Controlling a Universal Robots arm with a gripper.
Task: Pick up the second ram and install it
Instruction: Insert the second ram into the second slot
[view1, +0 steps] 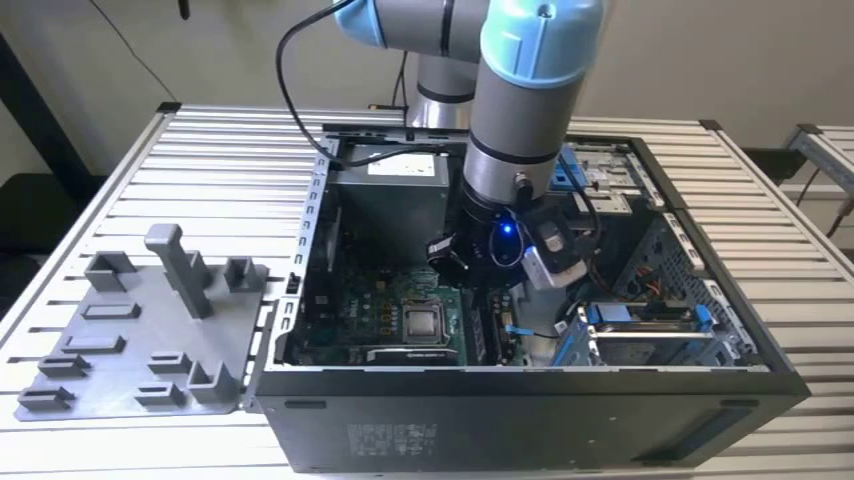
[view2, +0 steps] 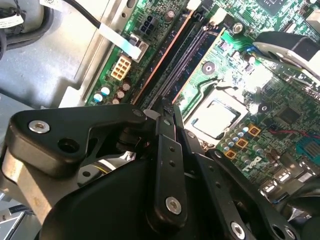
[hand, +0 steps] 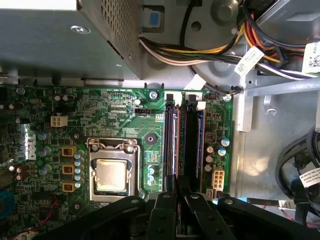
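The second ram (hand: 191, 140) is a long dark stick standing on edge in the memory slots of the green motherboard (hand: 100, 107), beside the CPU socket (hand: 111, 175). In the second wrist view the second ram (view2: 182, 65) runs straight out from my gripper (view2: 167, 109). The black fingers (view2: 166, 145) are pressed together on its near end. My gripper (hand: 180, 194) sits at the near end of the slots in the first wrist view. Another stick with a copper-coloured edge (hand: 173, 140) stands in the neighbouring slot. In the exterior view my gripper (view1: 483, 288) is low inside the open computer case (view1: 534, 400).
A grey power supply box (hand: 60, 40) and a bundle of coloured cables (hand: 200, 50) lie beyond the slots. Drive bays (view1: 654, 330) fill the case on the exterior view's right. A grey plastic tray (view1: 134, 330) with upright blocks lies on the slatted table on the exterior view's left.
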